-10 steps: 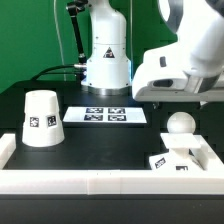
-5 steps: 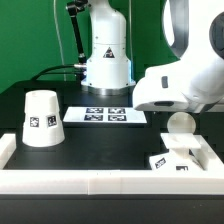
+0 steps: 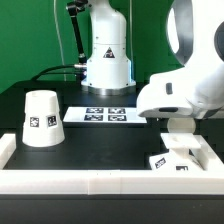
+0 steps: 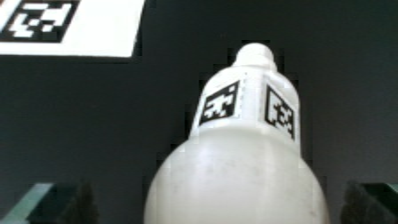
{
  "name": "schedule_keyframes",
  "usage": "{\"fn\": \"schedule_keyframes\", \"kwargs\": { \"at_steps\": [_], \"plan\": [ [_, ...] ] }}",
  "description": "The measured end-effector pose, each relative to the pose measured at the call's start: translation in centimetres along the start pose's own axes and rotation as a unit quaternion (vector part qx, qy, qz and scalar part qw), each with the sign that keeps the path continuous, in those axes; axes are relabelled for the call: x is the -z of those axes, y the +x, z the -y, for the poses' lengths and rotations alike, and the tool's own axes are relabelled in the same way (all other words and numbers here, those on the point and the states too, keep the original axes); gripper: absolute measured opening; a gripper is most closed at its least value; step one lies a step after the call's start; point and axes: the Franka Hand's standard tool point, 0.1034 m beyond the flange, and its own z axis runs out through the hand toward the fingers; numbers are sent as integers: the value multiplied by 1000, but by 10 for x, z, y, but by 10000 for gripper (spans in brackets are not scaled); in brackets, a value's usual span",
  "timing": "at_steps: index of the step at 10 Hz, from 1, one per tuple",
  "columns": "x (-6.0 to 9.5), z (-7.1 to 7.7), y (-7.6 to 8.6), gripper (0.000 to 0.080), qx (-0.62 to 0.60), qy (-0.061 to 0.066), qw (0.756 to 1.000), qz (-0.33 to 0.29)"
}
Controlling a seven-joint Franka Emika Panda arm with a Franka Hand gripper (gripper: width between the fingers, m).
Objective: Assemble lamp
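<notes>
The hand [image 4: 210,203] has dropped over the bulb [image 4: 240,150], which sits on top of the white stand; its fingers straddle it open, not gripping, so a grasp seems imminent.

Matte white bulb [image 4: 237,160] between jaws, round body nearest, narrow neck pointing away past fingertips [image 4: 54,200]. Two black-and-white square tags [image 4: 222,102] side by side below neck. Spread gripper [image 4: 210,200], dark gap showing at each side of bulb. Beyond jaws, off to one side: marker board [image 4: 71,30] corner on dark table [image 4: 338,50]
</notes>
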Motion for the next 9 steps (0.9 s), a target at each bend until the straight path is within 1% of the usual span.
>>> {"fn": "schedule_keyframes", "kwargs": {
  "at_steps": [3,4,7,8,9],
  "plan": [
    [-19,2,4,699,1,-1,1000,-3],
    [-23,3,6,699,1,-2,1000,-2],
    [-28,3,8,699,1,-2,1000,-1],
    [-28,3,9,609,1,-2,1000,0],
    [-28,3,9,573,1,-2,1000,0]
  ]
}}
